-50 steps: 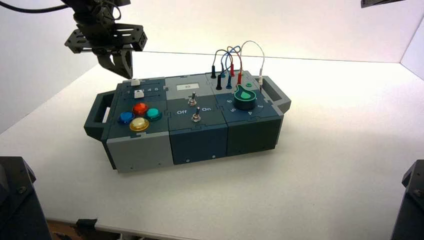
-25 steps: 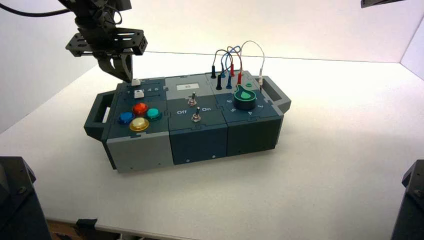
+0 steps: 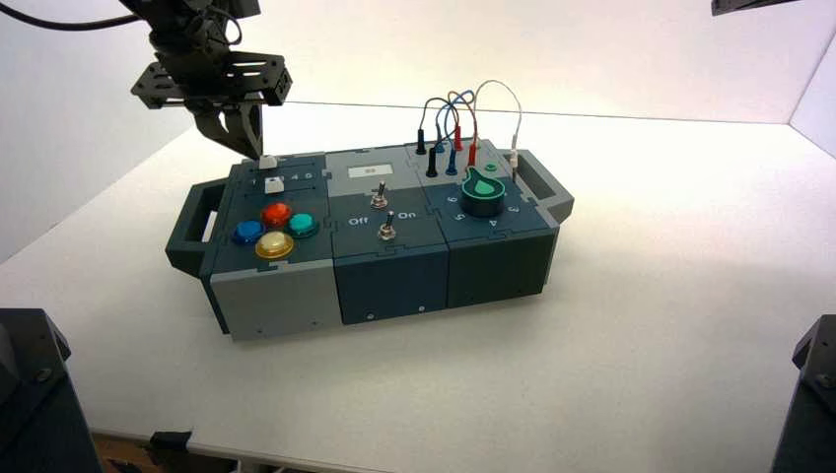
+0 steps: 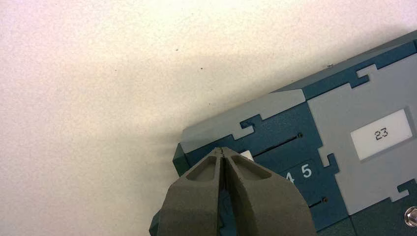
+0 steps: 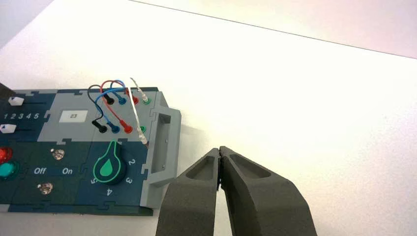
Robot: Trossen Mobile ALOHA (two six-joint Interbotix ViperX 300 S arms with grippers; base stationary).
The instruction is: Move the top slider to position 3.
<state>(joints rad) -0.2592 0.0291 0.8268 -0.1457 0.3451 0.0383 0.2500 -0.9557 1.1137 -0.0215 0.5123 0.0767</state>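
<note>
Sliders [image 3: 274, 185] behind buttons [image 3: 276, 229], switches [image 3: 387, 229] in middle, dial [image 3: 483, 195] right; wires [image 3: 473, 118] behind dial

shut tool [image 4: 222, 150] beside white slider knob [image 4: 247, 155], display [image 4: 381, 133] reading 23

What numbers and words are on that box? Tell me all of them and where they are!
"1 2 3 4 5": on the panel between the two white sliders.
"23": on the white display.
"Off" and "On": on the dark panel by the two metal switches.
"2", "3", "4", "5": around the green dial; I can't see a 1 there.
</note>
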